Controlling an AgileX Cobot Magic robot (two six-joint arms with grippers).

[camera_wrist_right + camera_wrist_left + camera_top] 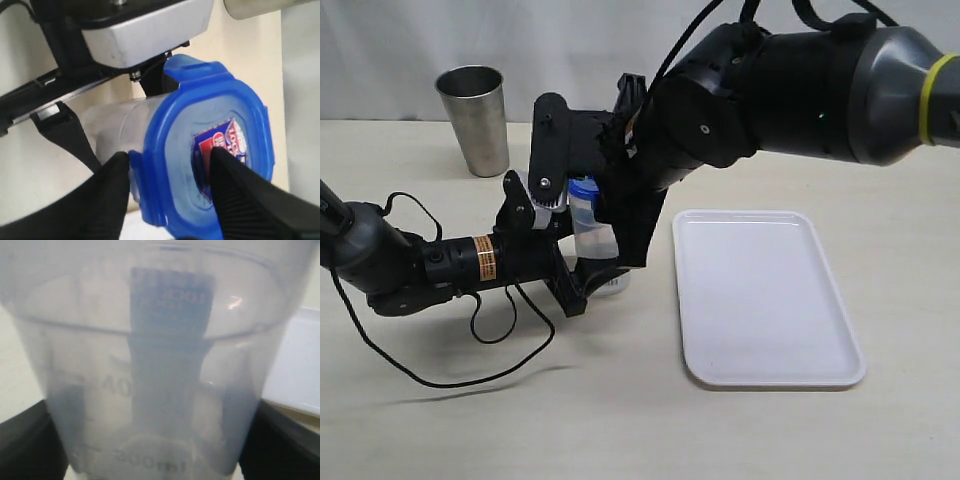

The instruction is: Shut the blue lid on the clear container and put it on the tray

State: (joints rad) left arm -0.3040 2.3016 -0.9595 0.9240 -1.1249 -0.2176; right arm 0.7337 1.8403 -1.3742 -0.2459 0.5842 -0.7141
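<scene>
Exterior: I see clear container (593, 238) upright just beside tray (840, 372), blue lid (583, 190) on top; left gripper (586, 285) clamps its base.
Left wrist: thin smooth wall, light, probably flexes; I'd hold low.
Right wrist: right gripper (167, 159) jaws spread across lid edge; grip unclear to me.

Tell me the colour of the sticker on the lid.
Red and blue sticker on the blue lid; right wrist view shows it best.
</scene>
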